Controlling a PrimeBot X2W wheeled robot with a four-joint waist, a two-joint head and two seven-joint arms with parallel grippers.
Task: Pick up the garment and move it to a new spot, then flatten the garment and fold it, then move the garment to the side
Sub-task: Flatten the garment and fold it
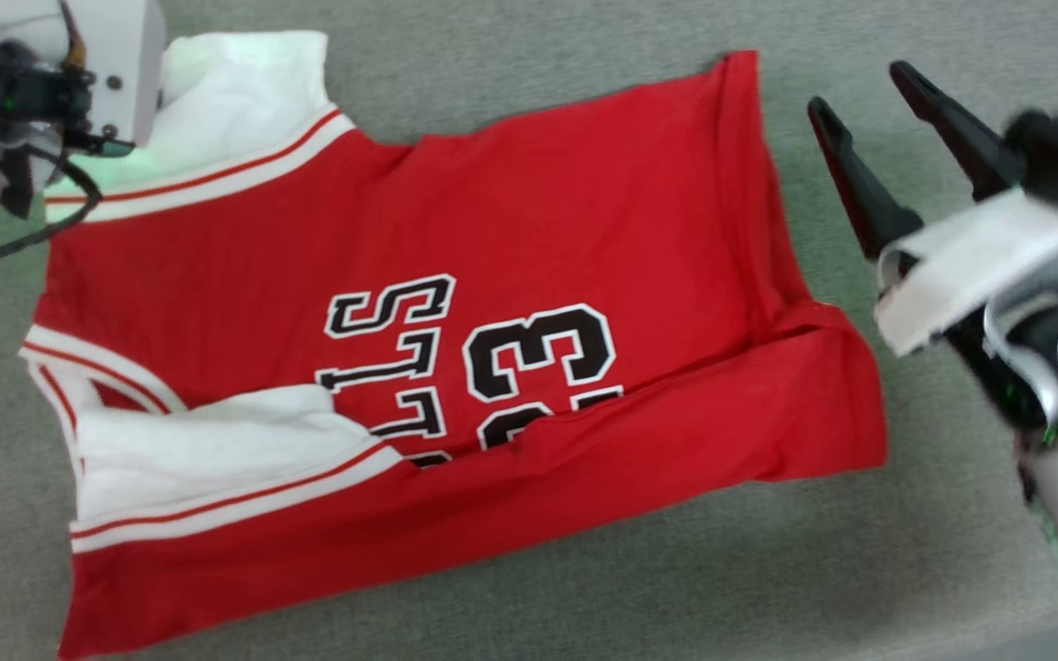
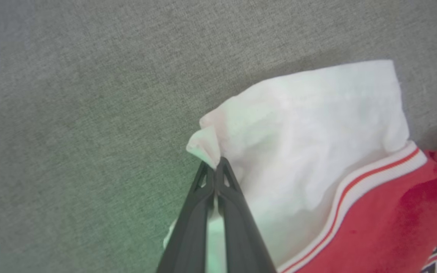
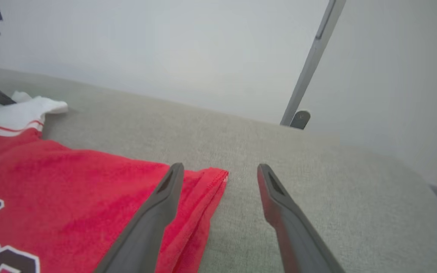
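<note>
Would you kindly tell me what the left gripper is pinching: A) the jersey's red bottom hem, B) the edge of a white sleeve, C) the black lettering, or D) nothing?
B: in the left wrist view the left gripper is shut on the bunched edge of the white sleeve of the jersey.

"LLS" and "3" on garment (image 1: 538, 211)
</note>
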